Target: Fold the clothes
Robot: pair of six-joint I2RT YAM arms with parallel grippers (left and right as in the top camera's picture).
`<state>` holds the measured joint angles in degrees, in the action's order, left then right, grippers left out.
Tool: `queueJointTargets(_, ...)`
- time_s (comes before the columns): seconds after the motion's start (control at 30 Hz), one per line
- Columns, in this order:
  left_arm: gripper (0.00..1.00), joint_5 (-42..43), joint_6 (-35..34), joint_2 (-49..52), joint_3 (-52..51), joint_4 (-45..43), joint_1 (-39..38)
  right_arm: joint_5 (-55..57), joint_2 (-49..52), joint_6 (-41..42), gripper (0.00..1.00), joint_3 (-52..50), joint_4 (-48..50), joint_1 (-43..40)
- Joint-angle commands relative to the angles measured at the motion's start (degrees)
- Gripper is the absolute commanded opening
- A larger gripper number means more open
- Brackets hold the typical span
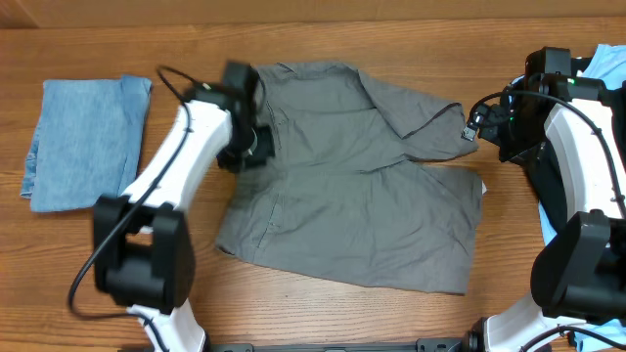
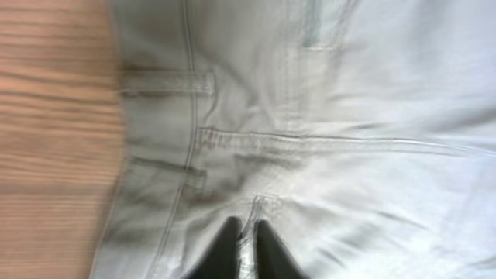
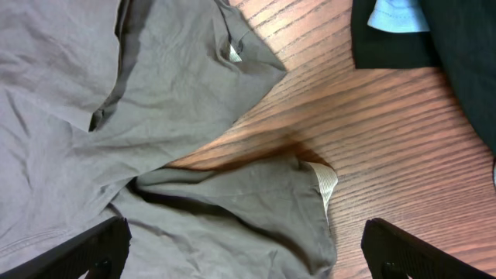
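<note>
Grey garment lies spread across the middle of the bench, one leg flopped over at its far right, no tidy fold yet. The left gripper sits at the waistband, jaws just starting to open, empty above the cloth. The right gripper hovers over the leg hems, jaws wide and empty. Far left, a denim piece lies folded. The task looks partway: this garment and a light-blue piece remain.
</note>
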<state>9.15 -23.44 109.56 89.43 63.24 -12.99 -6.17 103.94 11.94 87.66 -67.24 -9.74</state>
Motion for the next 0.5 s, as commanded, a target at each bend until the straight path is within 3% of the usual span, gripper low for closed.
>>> queueJointTargets(0.0,1.00,0.7,-0.6,-8.9,9.5,0.8,2.2,-0.3,0.0,-0.2,1.00,1.1,0.1,-0.2)
queueJointTargets(0.4,1.00,0.6,-0.6,-11.3,10.4,0.0,2.4,-0.3,0.0,-0.2,1.00,1.1,0.1,-0.2)
queueJointTargets(0.47,1.00,0.6,-0.6,-11.3,10.4,0.0,2.4,-0.3,0.0,-0.2,1.00,1.1,6.5,-0.2)
